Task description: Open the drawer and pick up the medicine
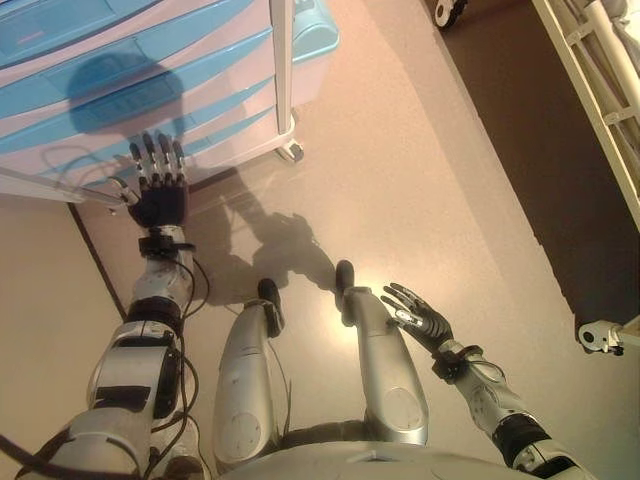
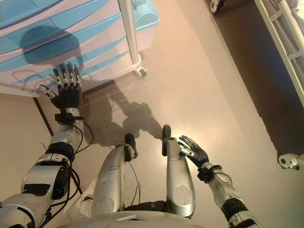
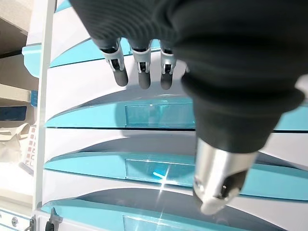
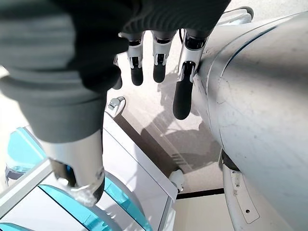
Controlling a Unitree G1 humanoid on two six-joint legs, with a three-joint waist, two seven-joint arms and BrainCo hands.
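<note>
Standing shut: every drawer [image 3: 159, 115] of the white cart [image 1: 150, 90], the blue fronts with clear handle windows stacked one above another; medicine nowhere in sight, neither in a hand nor on the floor.
Cart position: at the upper left of the head views, on casters, one caster [image 1: 290, 151] showing at its near corner.
Left hand [image 1: 156, 192]: raised before the lower drawer fronts, fingers [image 3: 139, 72] straight and spread, pointing at the cart, holding nothing; whether the tips touch the front cannot be told.
Left thumb [image 3: 216, 192]: apart from the fingers, near a lower drawer front in the wrist view.
Right hand [image 1: 420, 318]: low at the robot's right side, well apart from the cart, fingers loosely extended and empty.
Floor [image 1: 420, 150]: pale beige, with a darker brown strip along the right.
Bed frame [image 1: 600, 100]: white rails at the right edge, a wheel [image 1: 598, 336] below it.
</note>
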